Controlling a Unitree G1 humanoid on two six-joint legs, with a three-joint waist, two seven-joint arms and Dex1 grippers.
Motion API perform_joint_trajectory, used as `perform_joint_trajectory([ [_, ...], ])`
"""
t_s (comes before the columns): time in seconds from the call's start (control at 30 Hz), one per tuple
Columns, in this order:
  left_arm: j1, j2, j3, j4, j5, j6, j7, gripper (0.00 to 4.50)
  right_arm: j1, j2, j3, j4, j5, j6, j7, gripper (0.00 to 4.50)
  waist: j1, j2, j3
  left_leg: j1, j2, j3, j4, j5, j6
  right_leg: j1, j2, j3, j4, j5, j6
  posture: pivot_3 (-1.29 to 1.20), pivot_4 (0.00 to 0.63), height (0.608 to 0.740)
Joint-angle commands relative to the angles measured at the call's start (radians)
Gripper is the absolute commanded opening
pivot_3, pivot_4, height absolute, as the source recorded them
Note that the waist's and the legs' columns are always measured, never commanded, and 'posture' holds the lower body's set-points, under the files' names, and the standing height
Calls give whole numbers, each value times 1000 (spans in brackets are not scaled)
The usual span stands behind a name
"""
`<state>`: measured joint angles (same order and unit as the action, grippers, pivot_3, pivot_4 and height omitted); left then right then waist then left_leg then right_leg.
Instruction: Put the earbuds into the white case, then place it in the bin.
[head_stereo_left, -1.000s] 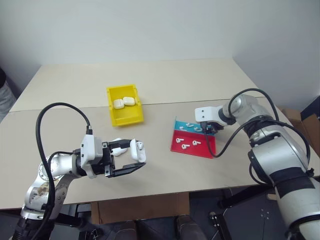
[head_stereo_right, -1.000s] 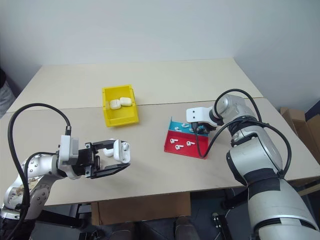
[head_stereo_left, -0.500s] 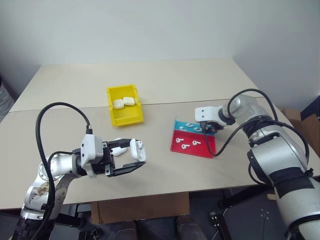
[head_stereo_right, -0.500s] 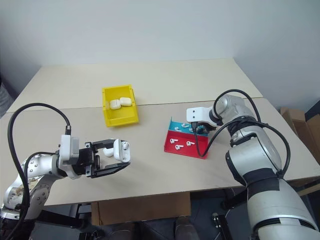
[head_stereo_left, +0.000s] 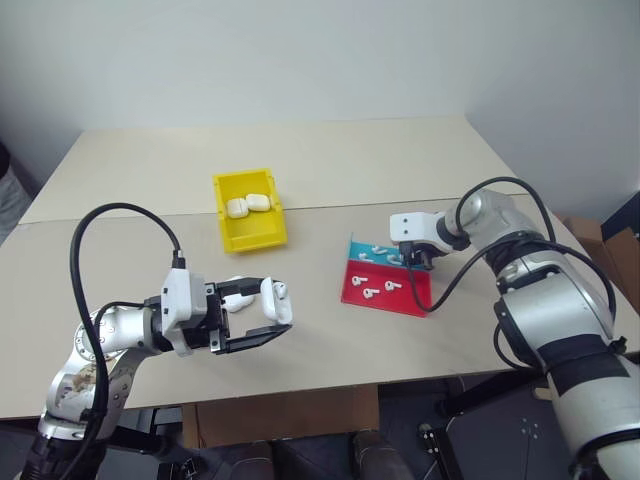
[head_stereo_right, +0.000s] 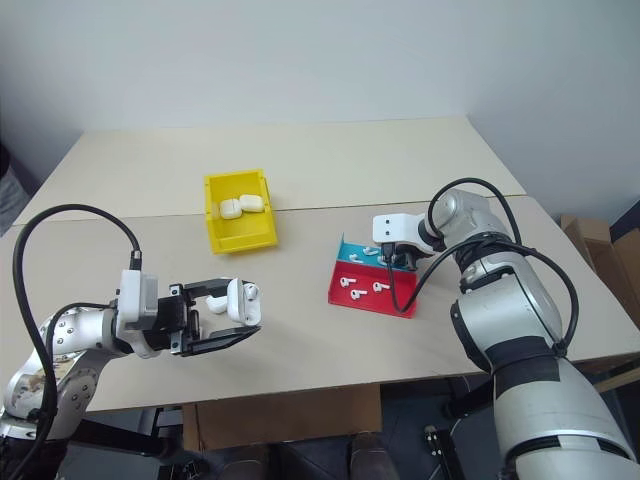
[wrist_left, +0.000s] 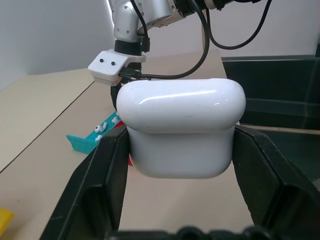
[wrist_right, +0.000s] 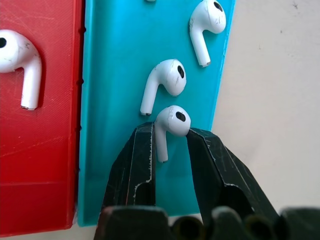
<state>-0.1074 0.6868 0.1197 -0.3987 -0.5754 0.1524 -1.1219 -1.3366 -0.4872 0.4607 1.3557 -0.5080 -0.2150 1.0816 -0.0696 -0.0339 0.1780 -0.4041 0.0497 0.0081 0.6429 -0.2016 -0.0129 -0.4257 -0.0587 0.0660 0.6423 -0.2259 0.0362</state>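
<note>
Left end effector clenched on white case above bare tabletop, right end effector pinching earbud near blue tray edge

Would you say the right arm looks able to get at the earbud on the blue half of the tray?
Probably yes: the right gripper already has its fingers on either side of that earbud, with nothing between.

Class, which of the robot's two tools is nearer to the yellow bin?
Left. The left tool, holding a white case, sits just in front of the yellow bin. The right tool is farther away, over the red and blue tray.
</note>
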Motion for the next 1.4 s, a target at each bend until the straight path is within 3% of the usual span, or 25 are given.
perform_joint_trajectory([
  [0.03,-10,8,3,-28,-7,-5,3,2792,-11,-6,-14,-8,-1,-6,-2,1168,0,0,0,0,0,0,0,0,0,0,0,0,0,0,0,0,150,740],
  [0.27,-12,2,9,-29,-16,0,12,2792,-28,-25,-42,-16,21,2,-5,1168,0,0,0,0,0,0,0,0,0,0,0,0,0,0,0,0,150,740],
  [0.6,-68,-9,16,-12,-57,29,28,2792,-42,-107,-268,-154,238,20,62,1168,0,0,0,0,0,0,0,0,0,0,0,0,0,0,0,0,150,740],
  [0.67,-96,-16,14,-3,-67,41,33,2792,0,-128,-360,-286,350,59,98,1168,1,0,0,0,0,0,0,0,0,0,0,0,0,0,0,0,150,740],
  [0.8,-148,-27,17,10,-108,71,33,2792,171,-161,-531,-740,613,296,170,1168,10,0,0,0,0,-2,0,0,0,1,0,-1,-1,0,0,0,150,740],
  [0.97,-250,-46,2,42,-178,129,12,2792,368,-160,-681,-1236,924,580,125,1168,27,1,0,-1,0,-2,0,0,0,1,0,-2,0,0,1,0,150,740],
  [1.17,-368,-104,-48,103,-176,138,-14,2792,482,-83,-761,-1522,1190,711,3,1168,25,1,0,1,0,-3,2,0,0,3,0,-2,0,0,1,0,150,740],
  [1.4,-428,-142,-75,119,-196,165,-27,2792,589,65,-733,-1697,1385,716,-116,1168,25,1,0,0,0,-3,2,0,0,2,1,-1,0,0,1,0,150,740],
])
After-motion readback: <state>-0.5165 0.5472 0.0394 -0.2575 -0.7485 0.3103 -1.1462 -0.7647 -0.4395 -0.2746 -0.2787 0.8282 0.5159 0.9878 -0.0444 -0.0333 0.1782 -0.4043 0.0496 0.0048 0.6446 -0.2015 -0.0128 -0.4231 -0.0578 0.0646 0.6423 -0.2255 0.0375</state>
